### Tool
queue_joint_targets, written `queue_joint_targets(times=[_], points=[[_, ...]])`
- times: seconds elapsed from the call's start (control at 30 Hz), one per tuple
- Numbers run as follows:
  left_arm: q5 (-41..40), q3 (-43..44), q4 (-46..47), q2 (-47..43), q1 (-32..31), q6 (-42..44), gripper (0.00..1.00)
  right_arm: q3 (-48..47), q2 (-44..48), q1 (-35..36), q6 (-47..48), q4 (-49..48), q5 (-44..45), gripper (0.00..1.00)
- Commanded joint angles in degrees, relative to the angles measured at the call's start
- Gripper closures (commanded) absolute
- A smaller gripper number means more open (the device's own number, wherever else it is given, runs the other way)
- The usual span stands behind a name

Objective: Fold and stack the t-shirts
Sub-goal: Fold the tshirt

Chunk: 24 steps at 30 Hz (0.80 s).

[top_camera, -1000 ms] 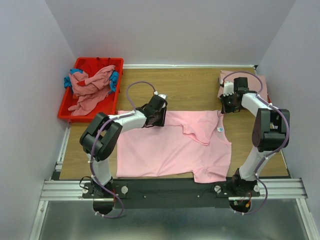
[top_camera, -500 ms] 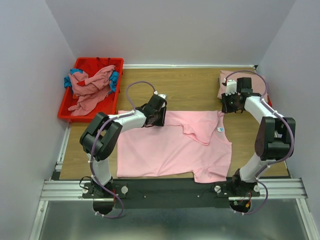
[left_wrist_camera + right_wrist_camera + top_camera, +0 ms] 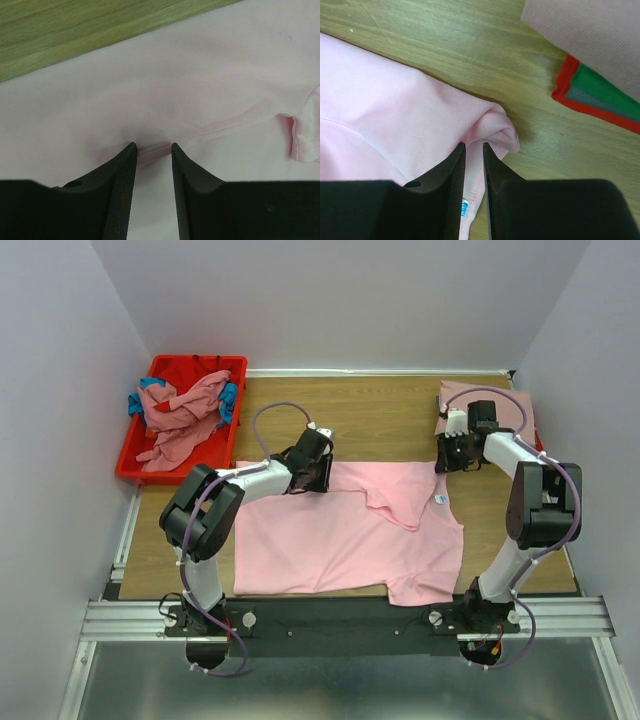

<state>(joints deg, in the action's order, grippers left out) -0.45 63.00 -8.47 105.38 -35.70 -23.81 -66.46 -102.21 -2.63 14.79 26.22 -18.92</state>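
A pink shirt (image 3: 340, 535) lies spread mid-table (image 3: 380, 420), with one flap turned over near its right side; the left gripper (image 3: 152, 146) pinches a ridge of cloth near the middle of the far side; the right gripper (image 3: 473, 145), jaws a little apart, sits at the bunched far right corner, and I cannot tell whether it grips; a folded stack (image 3: 500, 400) lies just beyond. This looks like taking hold for a fold; next, both must grip firmly and lift together.
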Motion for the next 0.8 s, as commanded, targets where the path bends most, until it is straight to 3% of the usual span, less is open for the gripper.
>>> queue_joint_targets(times=[0.0,0.77], points=[[1.9,1.0,-0.9,1.4,0.2,0.8,0.58,-1.6,-1.7,-0.1,-1.3,-0.2,-1.2,0.73],[2.4,1.2,-1.0,1.4,0.2,1.0,0.59,-4.8,-6.9,1.6,-1.5,-1.3,5.9,0.69]])
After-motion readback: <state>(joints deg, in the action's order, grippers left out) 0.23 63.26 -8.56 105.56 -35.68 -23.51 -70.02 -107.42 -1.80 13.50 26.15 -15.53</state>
